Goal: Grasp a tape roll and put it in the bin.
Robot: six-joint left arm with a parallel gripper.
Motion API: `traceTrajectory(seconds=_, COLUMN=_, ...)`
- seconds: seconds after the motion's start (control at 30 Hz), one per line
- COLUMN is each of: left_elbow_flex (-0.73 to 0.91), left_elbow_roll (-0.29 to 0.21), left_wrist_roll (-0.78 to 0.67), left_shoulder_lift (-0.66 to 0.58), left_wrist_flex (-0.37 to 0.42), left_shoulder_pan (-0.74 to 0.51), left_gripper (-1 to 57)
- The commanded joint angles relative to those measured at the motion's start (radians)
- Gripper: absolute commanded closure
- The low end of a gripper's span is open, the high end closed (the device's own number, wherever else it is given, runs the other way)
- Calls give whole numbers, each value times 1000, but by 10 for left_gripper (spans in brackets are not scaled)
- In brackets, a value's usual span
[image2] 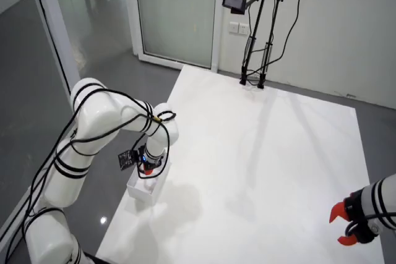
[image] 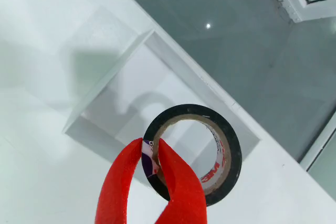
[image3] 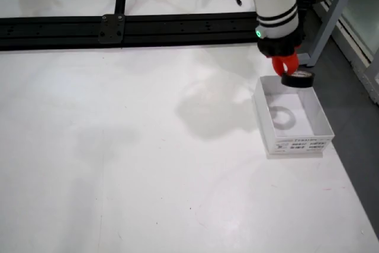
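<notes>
Fingers (image: 152, 153) pinch only the tape roll's (image: 223, 153) wall; released near the bin's (image3: 324, 119) edge-of-worktop rim, it may bounce out

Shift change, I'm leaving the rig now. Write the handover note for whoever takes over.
Claw: shut on the tape roll, red fingers pinching its wall, one inside the core and one outside.
Tape roll: held in the air over the white bin, near its far edge in the view from the side.
Bin: at the table's edge; nothing seen inside it except the roll's shadow.
Done: grasp, lift, carry.
Left: open the claw to drop the roll, then withdraw.
</notes>
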Motion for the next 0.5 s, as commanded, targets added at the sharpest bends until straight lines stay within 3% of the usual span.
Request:
traceTrajectory(seconds=0.03, left_elbow_flex=-6, left_elbow_roll=20, left_wrist_roll=-38, left_shoulder_lift=81, left_wrist_flex=-115, left_shoulder_pan=29, left_gripper=571)
traceTrajectory(seconds=0.23, left_elbow_flex=-6, left_elbow_roll=20, left_wrist_roll=-38, left_shoulder_lift=87, left_wrist_flex=-115, left_shoulder_pan=24, left_gripper=560)
traceTrajectory(seconds=0.37, left_elbow_flex=-6, left_elbow_roll=20, left_wrist_roll=-38, left_shoulder_lift=87, left_wrist_flex=-115, left_shoulder_pan=18, left_gripper=468)
traceTrajectory(seconds=0.5, left_elbow_flex=-6, left_elbow_roll=17, left_wrist_roll=-38, left_shoulder_lift=88, left_wrist_flex=-112, left_shoulder_pan=14, left_gripper=423)
